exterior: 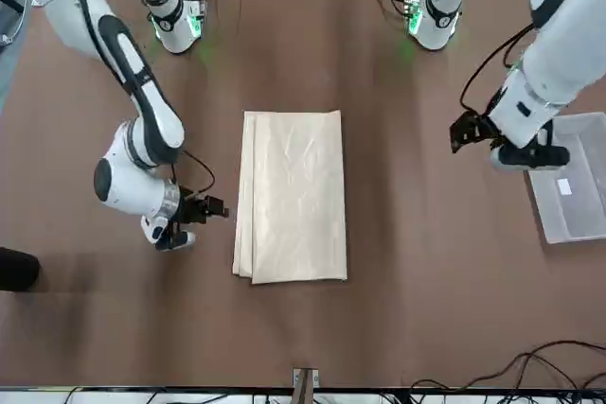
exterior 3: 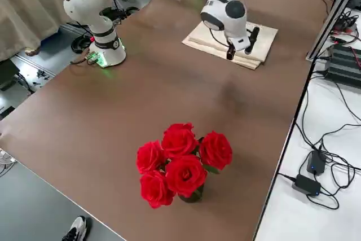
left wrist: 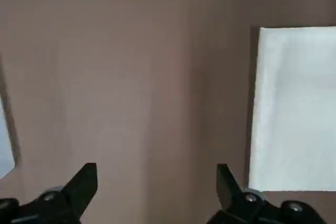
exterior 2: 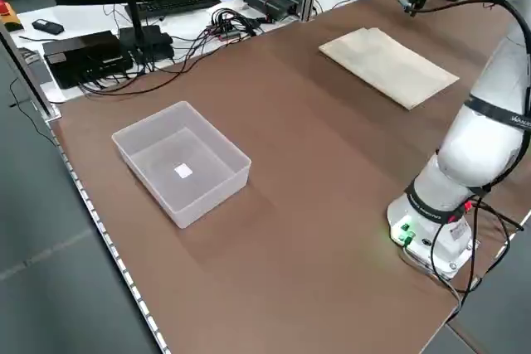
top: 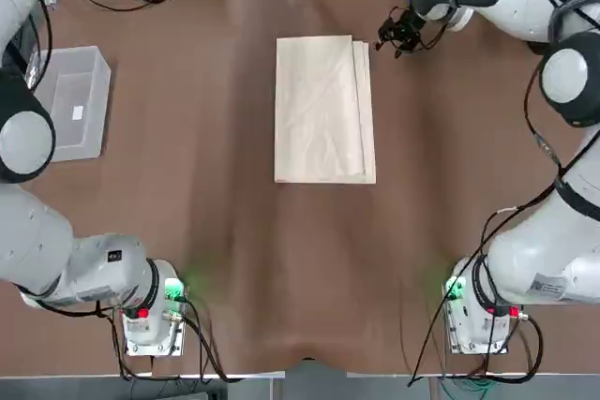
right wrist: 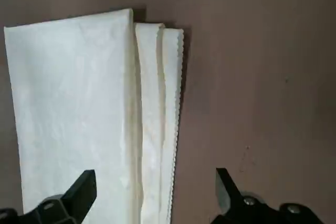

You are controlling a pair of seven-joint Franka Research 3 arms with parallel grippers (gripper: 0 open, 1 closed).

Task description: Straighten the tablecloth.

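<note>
Beside the far right corner of the folded tablecloth point(top: 323, 110), the right gripper point(top: 398, 37) hangs with fingers spread wide, empty. The left gripper point(exterior: 478, 131), equally wide and empty, is cut from the top view, hovering between the cloth and a clear plastic box point(top: 72, 100). The cloth lies mid-table, layered edges stepped along its right side.

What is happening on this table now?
Two robot arms work at a brown table. The cream tablecloth lies folded in layers at the middle, and neither arm touches it. The right gripper hangs open beside its far corner. The left gripper is open too, between the tablecloth and a clear plastic box.
</note>
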